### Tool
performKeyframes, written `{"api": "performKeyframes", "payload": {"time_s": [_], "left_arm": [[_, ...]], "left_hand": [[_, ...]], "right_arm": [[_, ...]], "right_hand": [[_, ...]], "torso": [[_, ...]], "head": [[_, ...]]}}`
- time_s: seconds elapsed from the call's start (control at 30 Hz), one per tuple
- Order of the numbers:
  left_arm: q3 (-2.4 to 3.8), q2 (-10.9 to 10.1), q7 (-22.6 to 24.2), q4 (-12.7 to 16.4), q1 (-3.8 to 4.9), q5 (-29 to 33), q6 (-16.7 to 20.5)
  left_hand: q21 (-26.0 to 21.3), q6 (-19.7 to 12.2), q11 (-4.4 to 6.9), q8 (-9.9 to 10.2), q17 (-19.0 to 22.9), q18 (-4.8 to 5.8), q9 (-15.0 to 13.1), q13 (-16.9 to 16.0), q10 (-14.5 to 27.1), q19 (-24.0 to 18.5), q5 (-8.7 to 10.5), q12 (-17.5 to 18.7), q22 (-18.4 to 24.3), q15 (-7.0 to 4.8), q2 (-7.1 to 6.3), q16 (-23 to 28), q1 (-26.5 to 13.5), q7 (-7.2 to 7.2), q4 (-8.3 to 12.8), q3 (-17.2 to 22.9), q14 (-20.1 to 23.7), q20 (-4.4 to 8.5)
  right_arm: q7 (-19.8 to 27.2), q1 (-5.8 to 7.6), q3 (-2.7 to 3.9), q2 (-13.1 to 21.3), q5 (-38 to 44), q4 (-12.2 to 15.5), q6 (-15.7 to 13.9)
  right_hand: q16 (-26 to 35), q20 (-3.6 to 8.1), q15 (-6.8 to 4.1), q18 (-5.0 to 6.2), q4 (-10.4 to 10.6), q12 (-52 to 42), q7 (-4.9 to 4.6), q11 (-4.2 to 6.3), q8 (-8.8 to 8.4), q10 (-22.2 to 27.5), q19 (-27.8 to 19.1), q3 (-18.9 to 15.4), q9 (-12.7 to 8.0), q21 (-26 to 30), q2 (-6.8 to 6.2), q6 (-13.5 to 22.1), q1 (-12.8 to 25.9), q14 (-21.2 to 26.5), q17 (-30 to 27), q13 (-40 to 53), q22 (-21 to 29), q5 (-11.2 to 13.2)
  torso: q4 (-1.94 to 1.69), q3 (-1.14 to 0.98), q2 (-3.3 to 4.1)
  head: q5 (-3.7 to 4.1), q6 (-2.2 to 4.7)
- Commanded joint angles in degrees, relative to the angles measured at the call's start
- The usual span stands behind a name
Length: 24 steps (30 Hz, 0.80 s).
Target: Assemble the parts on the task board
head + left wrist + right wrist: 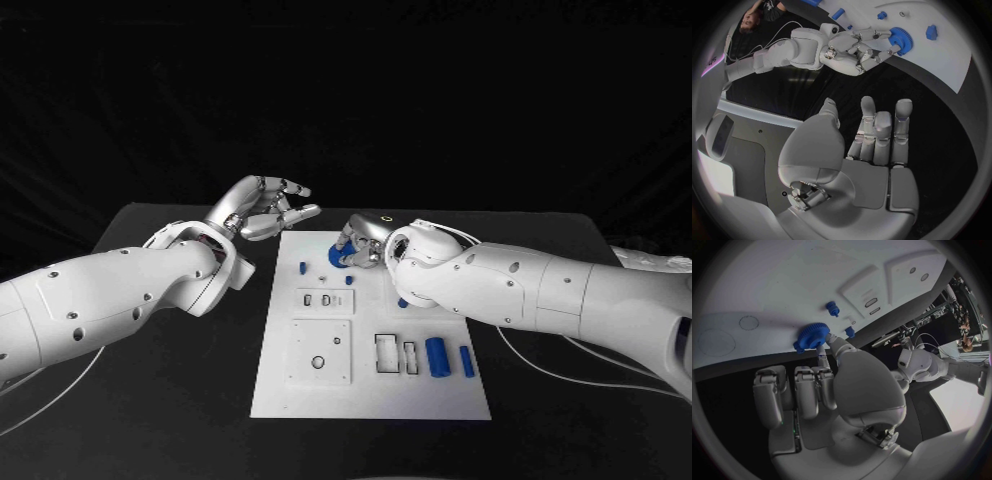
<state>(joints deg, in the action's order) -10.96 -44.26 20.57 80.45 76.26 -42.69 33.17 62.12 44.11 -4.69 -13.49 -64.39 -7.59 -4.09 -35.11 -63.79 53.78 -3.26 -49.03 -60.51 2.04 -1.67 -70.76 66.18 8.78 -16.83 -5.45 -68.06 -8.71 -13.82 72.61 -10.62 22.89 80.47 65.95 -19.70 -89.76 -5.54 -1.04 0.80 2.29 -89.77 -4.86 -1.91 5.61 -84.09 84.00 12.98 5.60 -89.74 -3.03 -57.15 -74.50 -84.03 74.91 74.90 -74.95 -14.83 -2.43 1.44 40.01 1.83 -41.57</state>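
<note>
The white task board (368, 395) lies in the middle of the black table. At its far end a blue gear (340, 258) sits on the board, and my right hand (365, 244) pinches its rim with its fingertips. The right wrist view shows the gear (812, 335) against the board, with a fingertip (821, 345) on its edge. My left hand (268, 210) hovers beside the board's far left corner, fingers apart and holding nothing. From the left wrist view, its fingers (881, 132) stretch out bare, and the right hand (856, 49) grips the gear (900, 40).
A small blue peg (303, 268) stands left of the gear, another blue piece (405, 302) by my right forearm. Two blue cylinders (436, 356) (467, 361) lie near the board's right edge beside rectangular slots (388, 352). A square plate with holes (320, 350) occupies the near left.
</note>
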Motion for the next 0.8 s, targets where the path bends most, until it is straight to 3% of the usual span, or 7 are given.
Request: {"api": "performKeyframes", "payload": {"time_s": [0.03,0.8], "left_arm": [[0.06,0.13,0.43,0.06,0.08,-0.14,-0.29],[0.05,0.32,0.42,-0.35,0.08,-0.14,-0.37]], "left_hand": [[-0.31,0.44,0.02,0.21,-0.08,-0.34,0.06,0.07,-0.28,-0.22,0.33,0.22,-0.07,-0.04,0.59,0.18,0.18,0.08,0.1,-0.22,0.33,-0.06],[-0.35,0.46,0.02,0.28,-0.09,-0.34,0.06,0.07,-0.3,-0.22,0.33,0.23,-0.09,-0.04,0.64,0.18,0.23,0.08,0.1,-0.28,0.33,-0.06]], "right_arm": [[-2.79,-0.27,-0.2,0.1,2.56,0.04,1.96],[-4.65,-0.3,-0.2,0.44,5.49,0.56,2.58]], "right_hand": [[-0.24,0.39,-0.27,-0.8,0.12,-0.23,-0.55,-0.17,-0.25,-5.91,6.0,0.34,0.03,-0.26,0.13,-0.1,0.65,-5.97,15.09,15.1,-15.05,0.3],[-0.24,0.31,-0.1,-0.8,0.1,-0.23,-0.9,-0.48,-0.23,-5.91,6.0,0.36,0.01,-0.26,0.09,-0.59,0.81,-5.97,15.09,15.1,-15.05,0.21]], "torso": [[-0.05,-0.01,-0.01],[-0.02,-0.01,-0.01]], "head": [[0.04,-0.01],[0.09,-0.01]]}}
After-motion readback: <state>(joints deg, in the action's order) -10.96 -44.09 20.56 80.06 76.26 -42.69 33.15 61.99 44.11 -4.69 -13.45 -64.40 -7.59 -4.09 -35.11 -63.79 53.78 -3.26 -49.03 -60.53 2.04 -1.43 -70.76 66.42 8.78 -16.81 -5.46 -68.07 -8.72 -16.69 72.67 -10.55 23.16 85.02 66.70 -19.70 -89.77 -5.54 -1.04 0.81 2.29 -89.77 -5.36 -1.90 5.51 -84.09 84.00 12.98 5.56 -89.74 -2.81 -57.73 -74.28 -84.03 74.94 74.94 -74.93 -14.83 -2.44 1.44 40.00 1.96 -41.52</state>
